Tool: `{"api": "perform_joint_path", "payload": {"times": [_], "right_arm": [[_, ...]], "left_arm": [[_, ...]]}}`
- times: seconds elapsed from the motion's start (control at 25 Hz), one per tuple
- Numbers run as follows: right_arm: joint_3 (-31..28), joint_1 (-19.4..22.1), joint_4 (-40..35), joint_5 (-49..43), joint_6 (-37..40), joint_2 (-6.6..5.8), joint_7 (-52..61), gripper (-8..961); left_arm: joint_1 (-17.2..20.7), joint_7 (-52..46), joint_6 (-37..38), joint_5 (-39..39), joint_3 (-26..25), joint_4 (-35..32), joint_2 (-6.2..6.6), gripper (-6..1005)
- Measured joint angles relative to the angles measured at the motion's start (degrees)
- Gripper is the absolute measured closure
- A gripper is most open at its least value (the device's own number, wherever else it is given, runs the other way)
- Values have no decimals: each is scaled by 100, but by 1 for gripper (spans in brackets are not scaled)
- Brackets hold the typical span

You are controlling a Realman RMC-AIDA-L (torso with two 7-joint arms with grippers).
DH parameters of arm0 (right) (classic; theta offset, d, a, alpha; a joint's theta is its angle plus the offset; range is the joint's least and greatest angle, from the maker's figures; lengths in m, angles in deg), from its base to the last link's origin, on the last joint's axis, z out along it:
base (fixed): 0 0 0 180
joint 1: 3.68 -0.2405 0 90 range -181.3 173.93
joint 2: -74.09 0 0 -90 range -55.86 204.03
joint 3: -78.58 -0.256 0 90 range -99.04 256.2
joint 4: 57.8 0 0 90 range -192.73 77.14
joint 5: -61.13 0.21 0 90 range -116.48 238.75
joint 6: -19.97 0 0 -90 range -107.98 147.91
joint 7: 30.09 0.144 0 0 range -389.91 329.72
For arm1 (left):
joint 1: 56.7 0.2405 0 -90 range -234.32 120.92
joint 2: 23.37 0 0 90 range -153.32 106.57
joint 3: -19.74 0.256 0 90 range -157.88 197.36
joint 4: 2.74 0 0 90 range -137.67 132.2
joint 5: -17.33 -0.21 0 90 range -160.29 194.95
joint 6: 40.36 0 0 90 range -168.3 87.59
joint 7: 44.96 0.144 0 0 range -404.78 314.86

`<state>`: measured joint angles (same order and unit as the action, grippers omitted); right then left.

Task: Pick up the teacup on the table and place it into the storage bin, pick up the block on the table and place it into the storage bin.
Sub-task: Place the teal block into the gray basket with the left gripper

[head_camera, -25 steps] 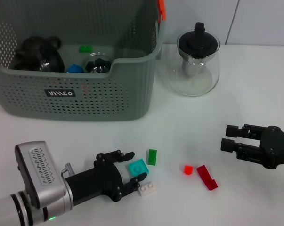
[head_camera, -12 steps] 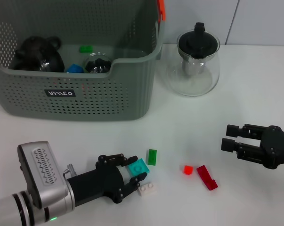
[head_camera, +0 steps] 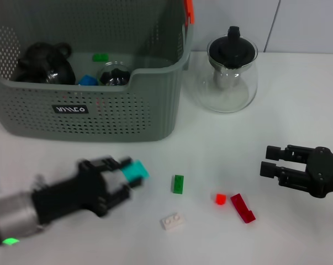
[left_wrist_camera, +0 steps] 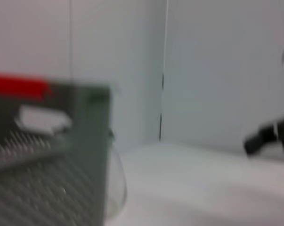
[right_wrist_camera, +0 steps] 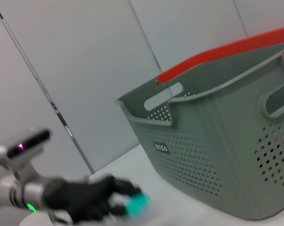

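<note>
**Left gripper closed on teal block, short of the storage bin**

The left gripper [head_camera: 119,179] was clamped on a teal block [head_camera: 134,171] and held it off the table [head_camera: 210,243], just in front of the storage bin [head_camera: 89,118]. The image of the arm was motion-smeared, so exact finger spacing could not be read.

Near the gripper, toward the robot's right, a white block [head_camera: 173,221] and a green block [head_camera: 178,184] lay on the table. Further right lay a small red block [head_camera: 220,199] and a longer dark red block [head_camera: 242,208], close beside each other. None touched the gripper.

The right gripper [head_camera: 272,160] hovered well apart, its fingers spread and holding nothing.

Beyond the left gripper, the bin's perforated front wall stood between the block and the bin interior. Inside were a black teapot [head_camera: 45,62], a glass teacup [head_camera: 114,73], a blue block [head_camera: 88,80] and a second green block [head_camera: 100,57]. A glass pot with black lid [head_camera: 231,74] stood beside the bin, on its right.
</note>
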<state>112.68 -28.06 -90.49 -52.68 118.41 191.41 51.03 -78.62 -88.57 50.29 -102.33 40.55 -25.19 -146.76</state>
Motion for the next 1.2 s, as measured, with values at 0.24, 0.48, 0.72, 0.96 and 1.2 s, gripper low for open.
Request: {"api": "perform_joint_path", "payload": {"times": [0.24, 0.48, 0.72, 0.96, 1.2], "right_arm": [[-7, -7, 0, 0, 0, 4, 0, 371], [15, -50, 0, 0, -6, 9, 0, 371], [32, -59, 0, 0, -30, 17, 0, 371], [29, -59, 0, 0, -20, 11, 0, 371], [35, -59, 0, 0, -37, 14, 0, 371]], "left_arm": [[-60, -1371, 1961, 313, -789, -1088, 389, 591], [-683, -3349, 2244, 1062, -1218, -1706, 858, 590], [-1448, -4956, 447, 763, -426, -2329, 1160, 589], [-1902, -5939, -1365, -698, 1079, -2585, 1192, 588], [-1937, -6938, -2136, -1528, 2049, -2986, 939, 587]]}}
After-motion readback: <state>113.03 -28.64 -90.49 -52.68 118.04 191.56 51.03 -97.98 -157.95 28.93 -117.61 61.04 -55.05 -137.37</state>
